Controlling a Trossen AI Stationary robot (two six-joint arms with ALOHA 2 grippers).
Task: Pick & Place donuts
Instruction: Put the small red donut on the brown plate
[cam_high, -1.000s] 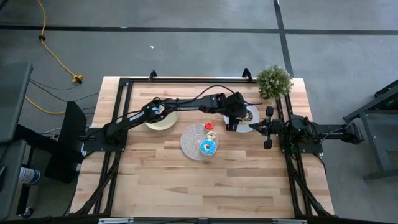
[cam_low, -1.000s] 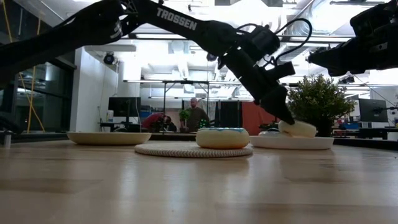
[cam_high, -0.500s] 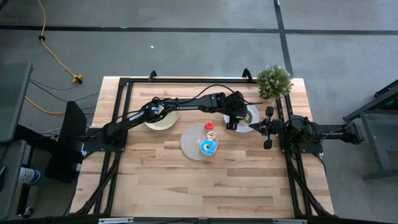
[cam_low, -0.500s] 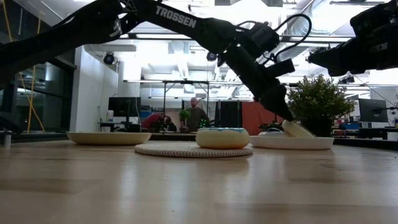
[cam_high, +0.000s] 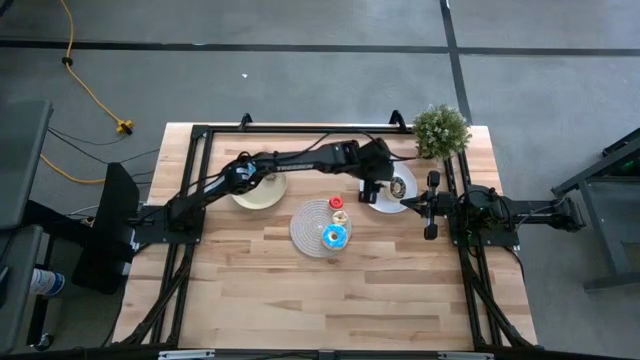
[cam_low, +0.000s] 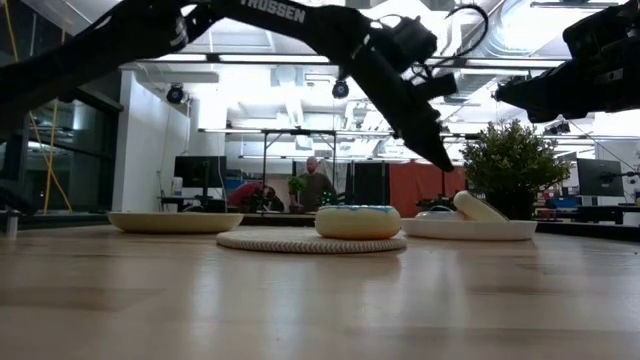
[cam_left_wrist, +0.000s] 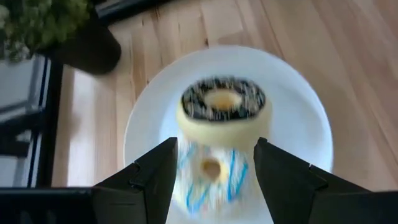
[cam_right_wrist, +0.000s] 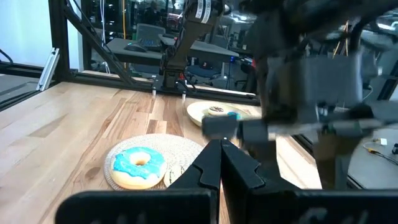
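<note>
My left gripper (cam_left_wrist: 214, 152) is open and hangs above the white plate (cam_left_wrist: 298, 106) near the table's far right. Two donuts lie on that plate: a chocolate-iced one (cam_left_wrist: 222, 106) and a white one with blue stripes (cam_left_wrist: 210, 177). In the low view the chocolate-iced donut leans tilted with its lower edge on the plate, and the left gripper (cam_low: 440, 160) is clear above it. The woven mat (cam_high: 305, 232) carries a red donut (cam_high: 337, 203), a cream donut (cam_high: 340, 216) with dark stripes and a blue donut (cam_high: 334, 236). My right gripper (cam_right_wrist: 221, 149) waits shut at the table's right side.
A tan plate (cam_high: 258, 192) sits left of the mat, partly under the left arm. A potted plant (cam_high: 440, 130) stands at the far right corner, close behind the white plate. The near half of the table (cam_high: 330, 300) is bare wood.
The left gripper has come off the chocolate-iced donut on the white plate and risen up and slightly toward the far edge. The chocolate-iced donut has tipped from lying fairly flat to leaning tilted on the plate.
</note>
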